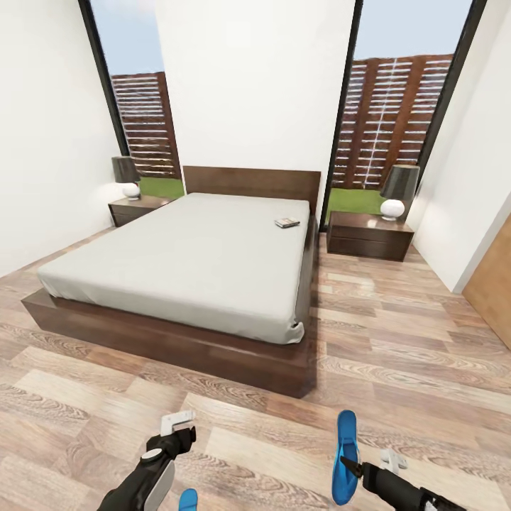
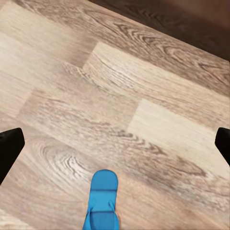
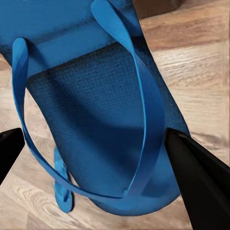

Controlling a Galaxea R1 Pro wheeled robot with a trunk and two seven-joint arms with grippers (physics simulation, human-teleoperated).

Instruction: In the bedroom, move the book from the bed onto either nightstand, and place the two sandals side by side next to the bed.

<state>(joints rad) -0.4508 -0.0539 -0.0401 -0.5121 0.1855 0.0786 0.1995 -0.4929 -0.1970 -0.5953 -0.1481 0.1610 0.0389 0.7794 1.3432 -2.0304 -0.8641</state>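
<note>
Head view: bedroom with white walls, wood-plank floor (image 1: 397,341), tall windows showing a slatted fence.
Bed: bed (image 1: 191,262) in the middle, dark frame, grey mattress, headboard against the far wall.
Book: book (image 1: 287,223) lies flat on the mattress near the headboard, on the side toward the right nightstand.
Nightstands: left nightstand (image 1: 135,208) and right nightstand (image 1: 369,235) flank the headboard, each carrying a lamp (image 1: 394,191).
Right hand: right hand (image 1: 349,465) low in the head view, pinching one blue sandal (image 1: 345,454) at its edge; the sandal is lifted, sole on edge, toe pointing away from the bed.
Right wrist view: held sandal (image 3: 96,110) seen close, straps facing the camera, dark fingers (image 3: 196,182) on either side of it; floor behind.
Second sandal: other sandal (image 1: 187,499) flat on the floor beside the left arm, at the bottom edge of the head view; also in the left wrist view (image 2: 102,201) and small past the held one in the right wrist view (image 3: 62,187).
Left hand: left hand (image 1: 177,424) spread, holding nothing, above bare floor near the bed's foot; fingertips (image 2: 9,148) well apart in the left wrist view.
</note>
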